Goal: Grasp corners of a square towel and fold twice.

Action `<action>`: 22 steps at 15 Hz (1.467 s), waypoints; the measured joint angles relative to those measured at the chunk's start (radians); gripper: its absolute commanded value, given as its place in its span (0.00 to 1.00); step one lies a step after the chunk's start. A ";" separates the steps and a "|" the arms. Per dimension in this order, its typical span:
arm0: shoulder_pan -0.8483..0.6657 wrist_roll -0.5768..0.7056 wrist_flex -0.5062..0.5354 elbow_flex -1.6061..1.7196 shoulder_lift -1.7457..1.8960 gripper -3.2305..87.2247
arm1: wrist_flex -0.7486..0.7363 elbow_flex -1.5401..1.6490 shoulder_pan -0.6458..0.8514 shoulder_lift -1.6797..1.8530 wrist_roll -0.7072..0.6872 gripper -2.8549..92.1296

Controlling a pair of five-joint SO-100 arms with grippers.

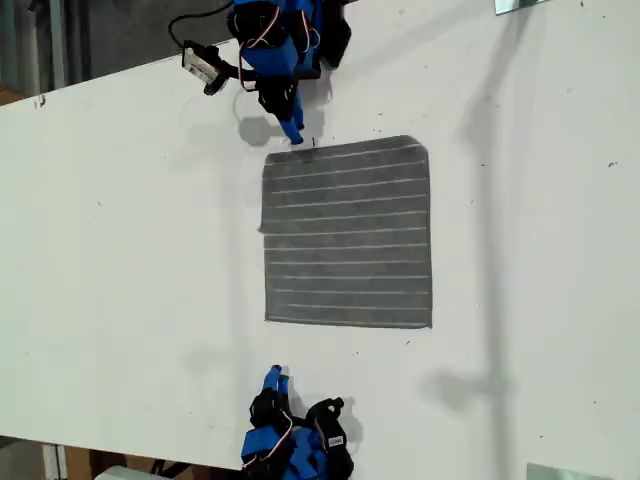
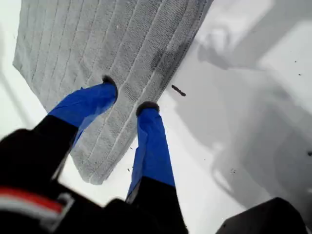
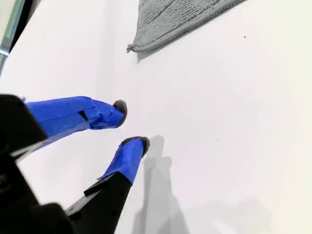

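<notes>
While the towel (image 1: pixel 348 232) lies flat and unfolded mid-worktop (image 1: pixel 130 250), my first gripper (image 2: pixel 127 96) sits over one of its corners (image 2: pixel 92 174), jaws apart, tips over the cloth near the edge. My second gripper (image 3: pixel 130 124) hovers over bare worktop, jaws slightly apart, holding nothing, well short of the nearest towel corner (image 3: pixel 132 48).
</notes>
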 measured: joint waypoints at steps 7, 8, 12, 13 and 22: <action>-0.003 0.060 -0.040 0.011 0.000 0.20 | -0.084 -0.471 -0.244 -0.882 -0.038 0.42; -0.003 0.060 -0.040 0.011 0.000 0.20 | -0.043 -0.483 -0.347 -0.910 0.037 0.38; -0.003 0.060 -0.040 0.014 0.000 0.20 | -0.175 -0.459 -0.833 -1.017 0.414 0.42; -0.003 0.060 -0.040 0.014 0.000 0.20 | -0.216 -0.514 -0.864 -1.118 0.428 0.42; -0.003 0.060 -0.040 0.014 0.000 0.18 | -0.437 -0.861 -0.795 -1.747 0.281 0.39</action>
